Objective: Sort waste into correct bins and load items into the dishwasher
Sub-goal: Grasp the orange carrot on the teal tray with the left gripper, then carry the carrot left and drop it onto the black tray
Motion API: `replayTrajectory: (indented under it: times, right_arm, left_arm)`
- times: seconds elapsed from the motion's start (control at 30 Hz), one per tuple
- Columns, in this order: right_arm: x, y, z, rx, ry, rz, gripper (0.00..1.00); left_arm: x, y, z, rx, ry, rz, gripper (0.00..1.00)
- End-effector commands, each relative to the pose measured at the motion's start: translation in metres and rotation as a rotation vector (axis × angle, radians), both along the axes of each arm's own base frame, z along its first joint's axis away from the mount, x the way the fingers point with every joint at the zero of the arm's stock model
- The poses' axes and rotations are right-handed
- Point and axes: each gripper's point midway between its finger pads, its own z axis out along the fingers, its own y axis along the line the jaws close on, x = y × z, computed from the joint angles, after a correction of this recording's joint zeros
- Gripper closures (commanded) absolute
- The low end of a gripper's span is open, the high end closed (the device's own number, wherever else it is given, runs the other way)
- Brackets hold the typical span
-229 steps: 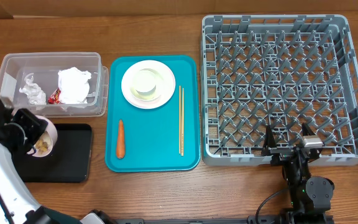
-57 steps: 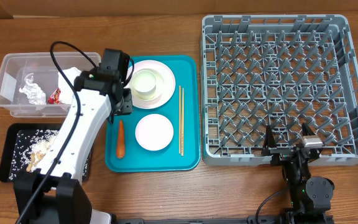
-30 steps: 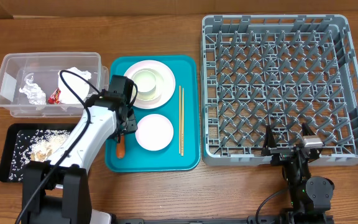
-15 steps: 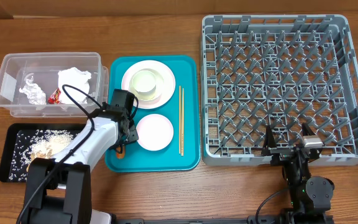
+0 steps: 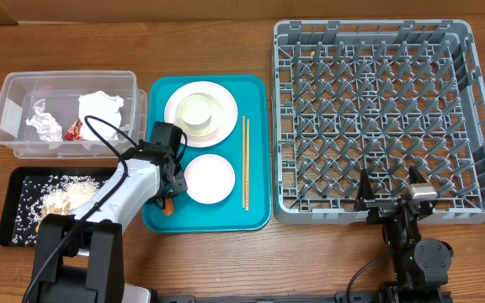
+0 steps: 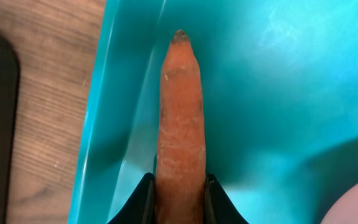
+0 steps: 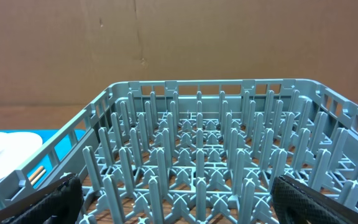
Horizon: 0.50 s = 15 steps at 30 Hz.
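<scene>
Two fingers of your left gripper (image 6: 180,190) have just closed on the tapered orange carrot piece (image 6: 181,112), lying along the teal plastic tray (image 6: 272,74), near its left edge. It looks ready to lift toward the shallow black rectangular tray (image 5: 11,236). Your right gripper (image 7: 179,198) sits spread wide beside the grey pegged plastic rack (image 7: 197,143).

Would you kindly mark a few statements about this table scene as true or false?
1. The left gripper is closed on the carrot. True.
2. The right gripper is open, beside the grey dish rack. True.
3. The chopsticks lie in the grey dish rack. False: they lie on the teal tray.
4. The black tray is empty. False: it holds white rice-like scraps.
5. The crumpled tissue is in the clear tub. True.
</scene>
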Motion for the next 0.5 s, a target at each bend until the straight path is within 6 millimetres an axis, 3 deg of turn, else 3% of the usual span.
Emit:
replayTrajectory:
  times: [0.0,0.23,0.47]
  right_arm:
    - [0.0,0.0,-0.001,0.0,-0.008,0.002,0.0]
    - [0.0,0.0,-0.001,0.0,-0.008,0.002,0.0]
    - [0.0,0.0,-0.001,0.0,-0.008,0.002,0.0]
  left_arm:
    - [0.015,-0.001,0.02,-0.003,-0.029,0.003,0.96]
    - [0.051,-0.006,0.082,-0.002,-0.095,-0.024,0.96]
    - [0.063,0.024,0.136,0.106,-0.142,0.058,0.96]
